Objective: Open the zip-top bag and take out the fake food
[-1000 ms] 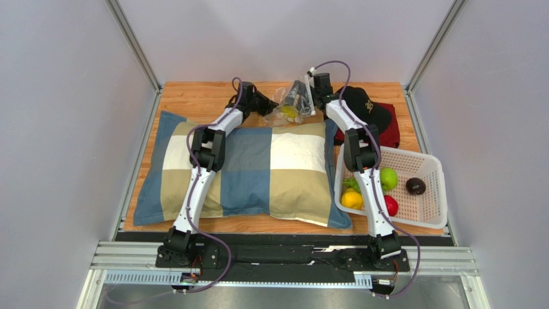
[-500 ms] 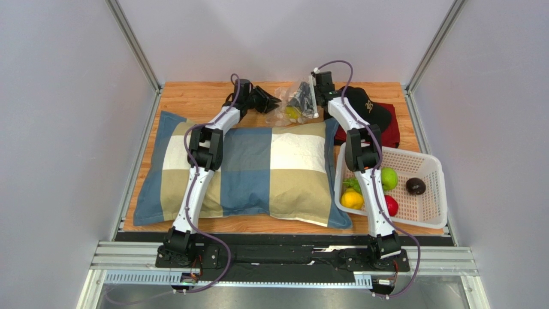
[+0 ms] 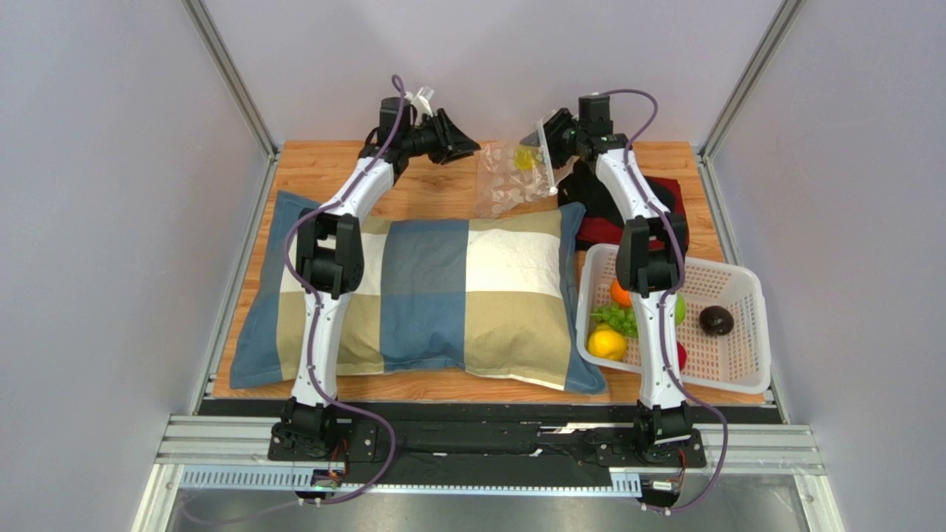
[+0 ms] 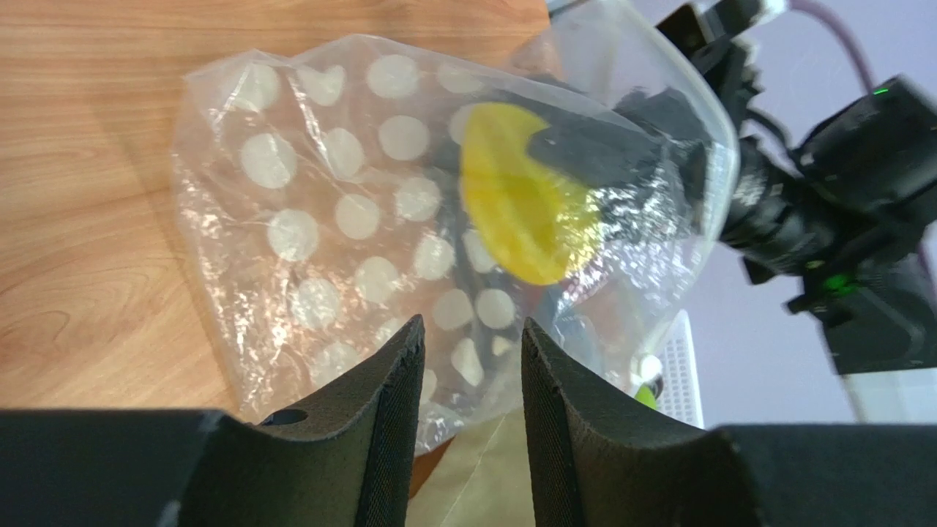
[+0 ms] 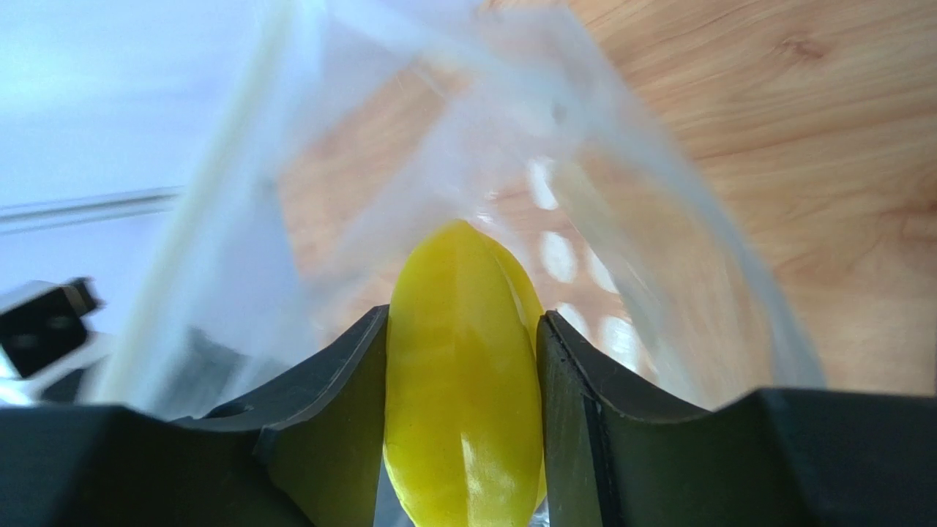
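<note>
pinching yellow fruit [image 5: 462,384] inside the dotted bag [image 3: 505,191] with right claw [image 5: 462,318] above the table [image 3: 333,166] far edge, with left claw [image 4: 470,327] spread.

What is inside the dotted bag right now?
One yellow fruit, pinched by the right gripper reaching into the bag. Crinkled plastic and the gripper hide whether anything else is inside.

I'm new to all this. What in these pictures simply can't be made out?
- Top view: the red fruit in the white basket is mostly hidden behind the right arm.
- Right wrist view: the zip-top bag is blurred, so whether plastic lies between the right gripper and the yellow fruit is unclear.
- Left wrist view: the bag's lower edge disappears behind the fingers of the left gripper; whether they touch it cannot be told.
</note>
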`<act>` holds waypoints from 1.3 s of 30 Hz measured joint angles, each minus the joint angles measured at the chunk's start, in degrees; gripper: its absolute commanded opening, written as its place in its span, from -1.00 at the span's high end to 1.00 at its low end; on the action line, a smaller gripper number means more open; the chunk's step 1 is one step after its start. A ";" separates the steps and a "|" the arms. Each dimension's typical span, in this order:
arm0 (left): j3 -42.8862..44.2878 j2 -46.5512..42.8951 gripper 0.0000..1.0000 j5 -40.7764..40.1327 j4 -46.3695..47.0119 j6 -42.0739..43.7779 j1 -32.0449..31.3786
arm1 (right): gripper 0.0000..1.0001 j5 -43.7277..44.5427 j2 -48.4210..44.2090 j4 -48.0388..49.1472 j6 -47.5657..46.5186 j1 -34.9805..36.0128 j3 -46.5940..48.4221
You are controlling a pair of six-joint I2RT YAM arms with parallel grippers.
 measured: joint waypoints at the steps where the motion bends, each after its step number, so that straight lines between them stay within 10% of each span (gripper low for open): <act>1: -0.11 -0.13 0.15 0.07 -0.02 0.35 -0.17 | 1.00 0.13 -0.90 -0.59 0.90 -0.09 0.00; 29: -4.24 -3.74 0.17 -3.02 2.27 -18.58 -1.88 | 1.00 15.37 -24.50 -39.95 -18.69 1.81 -5.81; 39: -5.53 -13.11 0.16 -3.48 -8.15 -10.29 -2.93 | 0.99 27.58 -53.81 -46.05 -23.82 -5.35 -48.33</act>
